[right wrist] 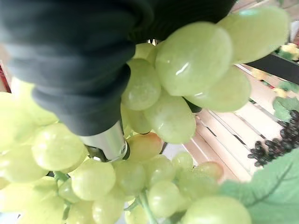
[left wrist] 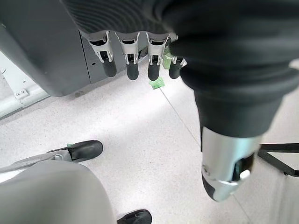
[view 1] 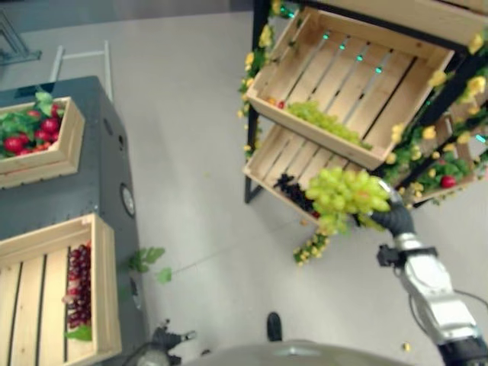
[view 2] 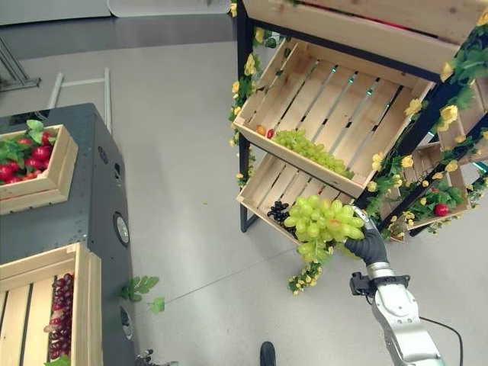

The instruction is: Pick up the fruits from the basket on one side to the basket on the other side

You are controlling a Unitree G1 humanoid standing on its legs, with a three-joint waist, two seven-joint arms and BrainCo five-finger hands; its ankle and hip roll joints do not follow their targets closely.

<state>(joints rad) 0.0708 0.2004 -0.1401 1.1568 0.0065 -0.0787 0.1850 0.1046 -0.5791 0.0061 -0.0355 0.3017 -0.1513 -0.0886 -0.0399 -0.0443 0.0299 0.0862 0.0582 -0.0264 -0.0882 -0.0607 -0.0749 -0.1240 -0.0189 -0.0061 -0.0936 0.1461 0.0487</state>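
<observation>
Grey cabinet (view 1: 69, 191) at left; black rack (view 2: 244, 137) at right, trimmed with yellow flowers (view 2: 450, 114); green leaves (view 1: 149, 259) on floor (view 1: 191, 114).

**Fruit stands face each other across open floor**

A cabinet (view 1: 72, 191) on the left carries two crates: the far crate (view 1: 46, 152) holds radishes (view 1: 30, 130), the near crate (view 1: 61, 297) holds red grapes. On the right a shelf rack (view 2: 252, 114) stacks an upper crate (view 2: 335, 107) containing grapes (view 2: 309, 149) over a lower crate (view 2: 278, 187) with dark grapes (view 2: 279, 210). In front of the rack, the right hand (view 2: 369, 244) holds a grape bunch (view 2: 324, 221).
</observation>
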